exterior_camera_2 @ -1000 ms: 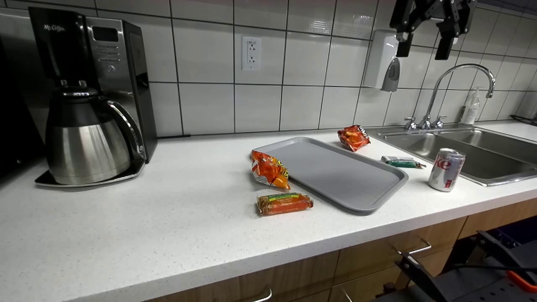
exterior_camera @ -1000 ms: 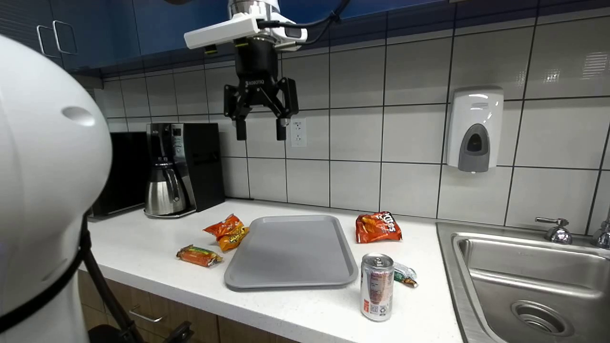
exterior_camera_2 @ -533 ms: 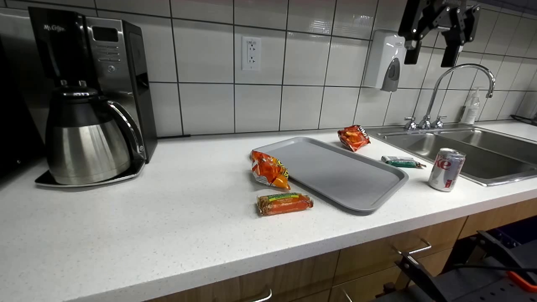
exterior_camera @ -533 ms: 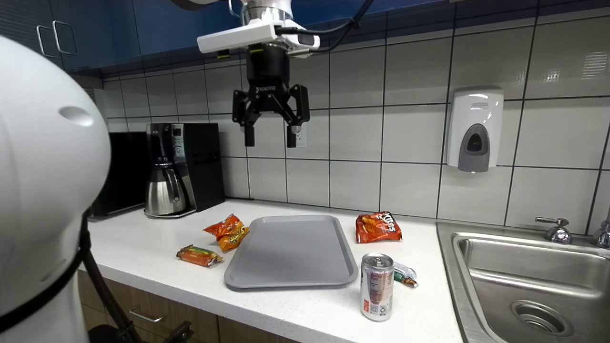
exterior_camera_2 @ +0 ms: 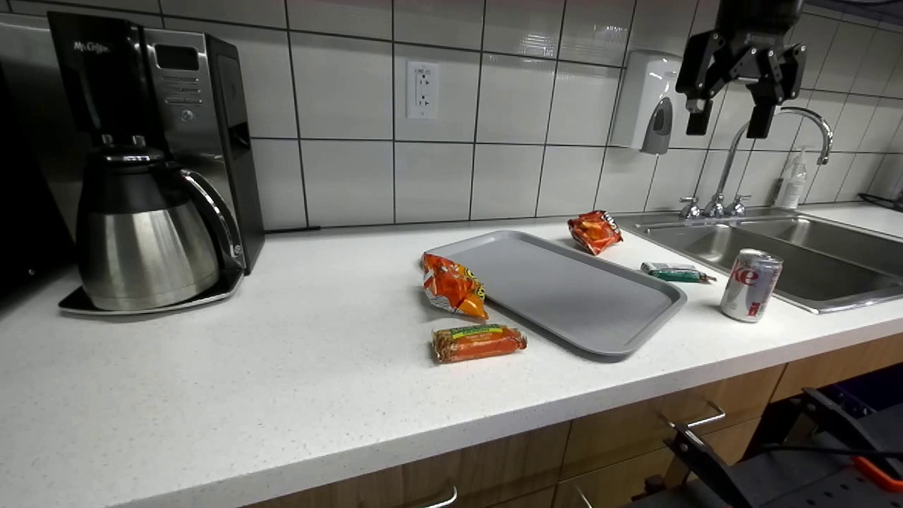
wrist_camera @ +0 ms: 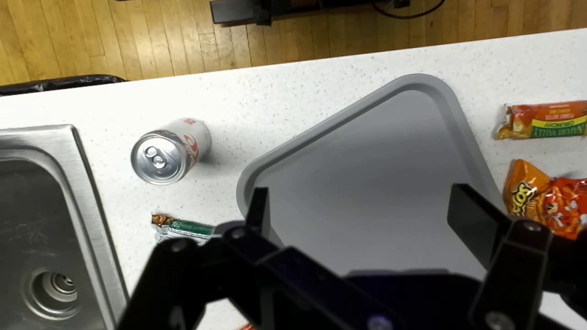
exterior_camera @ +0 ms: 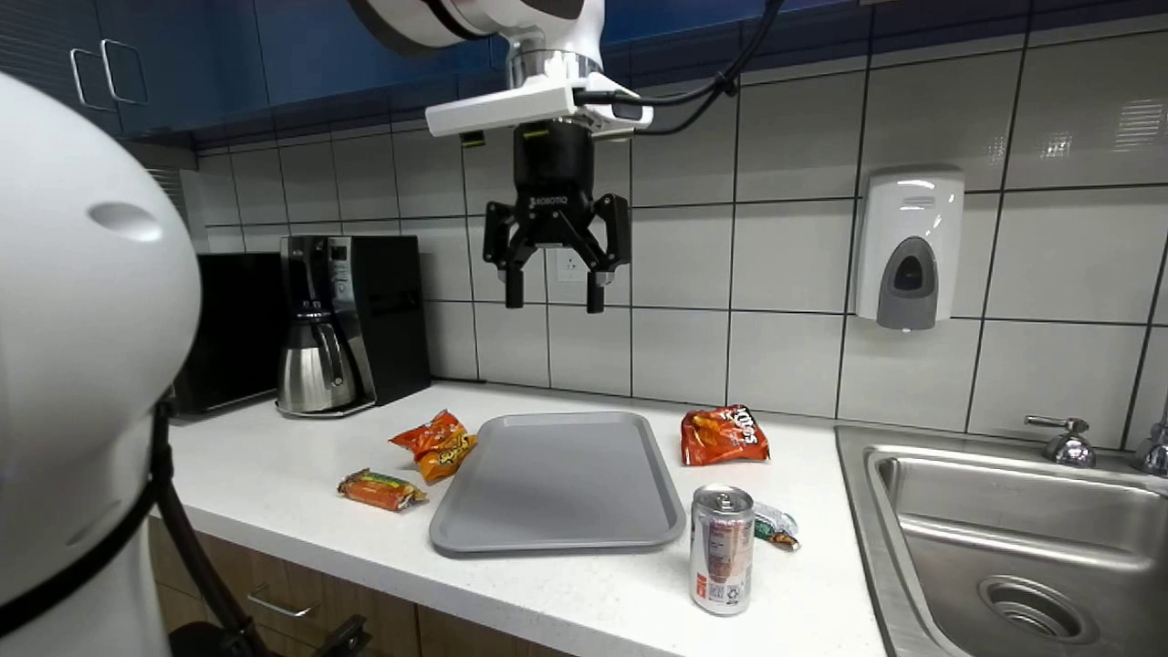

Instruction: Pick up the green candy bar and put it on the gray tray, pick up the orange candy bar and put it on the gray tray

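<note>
The green candy bar (exterior_camera_2: 677,273) lies on the counter between the tray and the can. In an exterior view the can partly hides this bar (exterior_camera: 776,526); in the wrist view a finger linkage covers one end of it (wrist_camera: 188,228). The orange candy bar (exterior_camera: 381,490) lies on the counter at the tray's opposite side, also in an exterior view (exterior_camera_2: 480,343) and the wrist view (wrist_camera: 543,120). The gray tray (exterior_camera: 561,484) is bare. My gripper (exterior_camera: 555,306) is open and empty, high above the counter; the tray (wrist_camera: 367,151) shows between its fingers (wrist_camera: 361,188).
A silver can (exterior_camera: 721,552) stands upright beside the green bar. An orange snack bag (exterior_camera_2: 453,286) touches or nearly touches the tray edge near the orange bar. A red chip bag (exterior_camera: 724,435) lies by the wall. The sink (exterior_camera: 853,511) and a coffee maker (exterior_camera: 388,319) flank the area.
My gripper has moved down, and to the right in both exterior views, with its fingers staying open. The bars, tray, bags and can have not moved.
</note>
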{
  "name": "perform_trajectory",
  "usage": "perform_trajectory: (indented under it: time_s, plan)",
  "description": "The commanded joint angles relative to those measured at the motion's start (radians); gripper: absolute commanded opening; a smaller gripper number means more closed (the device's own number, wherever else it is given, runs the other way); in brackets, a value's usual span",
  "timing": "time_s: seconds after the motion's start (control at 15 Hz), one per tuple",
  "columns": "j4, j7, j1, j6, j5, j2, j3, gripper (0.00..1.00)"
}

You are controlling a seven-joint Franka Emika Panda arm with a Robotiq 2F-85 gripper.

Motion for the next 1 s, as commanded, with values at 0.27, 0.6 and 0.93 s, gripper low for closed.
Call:
perform_trajectory:
  time_s: [0.27, 0.6, 0.93]
  plan:
    - [0.046, 0.023, -0.058, 0.117, -0.025, 0.122, -0.006, 1.0]
    - [0.061, 0.075, -0.09, 0.192, -0.041, 0.192, -0.005, 1.0]
    - [0.088, 0.145, -0.115, 0.25, -0.069, 0.273, -0.007, 1.0]
